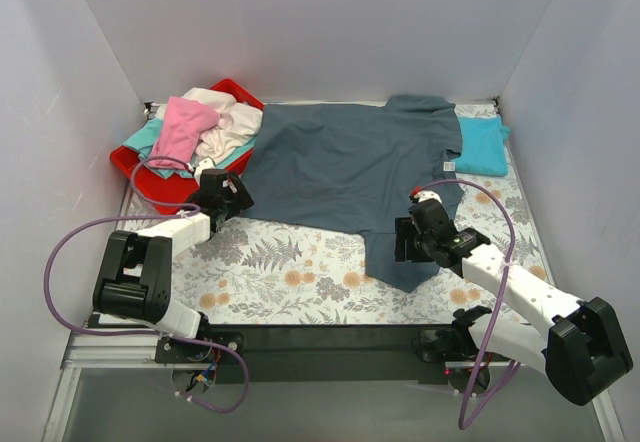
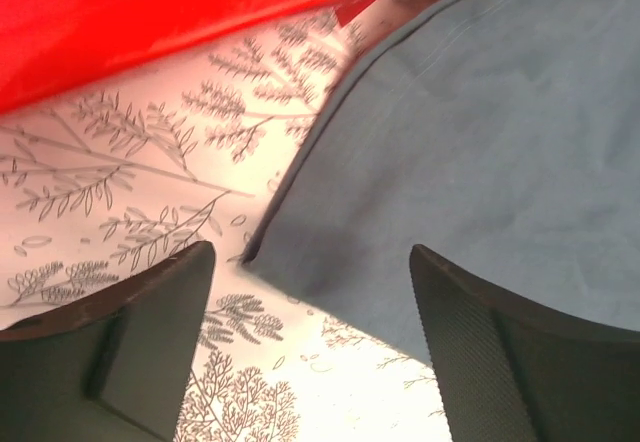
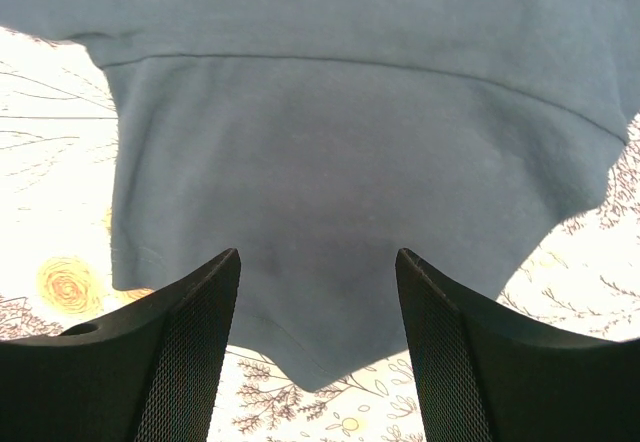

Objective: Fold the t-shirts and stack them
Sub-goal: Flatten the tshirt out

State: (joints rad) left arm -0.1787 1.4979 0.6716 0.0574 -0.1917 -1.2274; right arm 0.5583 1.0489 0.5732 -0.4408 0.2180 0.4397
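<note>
A large slate grey-blue t-shirt (image 1: pixel 345 167) lies spread flat on the floral table cover. My left gripper (image 1: pixel 228 194) is open just above the shirt's near-left corner (image 2: pixel 262 252), with the corner between its fingers. My right gripper (image 1: pixel 412 237) is open above the shirt's near-right sleeve (image 3: pixel 330 242). A turquoise shirt (image 1: pixel 480 147) lies folded at the far right, partly under the grey-blue one. Pink (image 1: pixel 180 130), cream-white (image 1: pixel 228 122) and teal (image 1: pixel 140 142) shirts are heaped in the red tray (image 1: pixel 165 194).
The red tray's wall (image 2: pixel 150 12) is close behind my left gripper. White walls enclose the table on three sides. Purple cables loop beside both arms. Bare floral cover (image 1: pixel 290 272) lies in front of the shirt.
</note>
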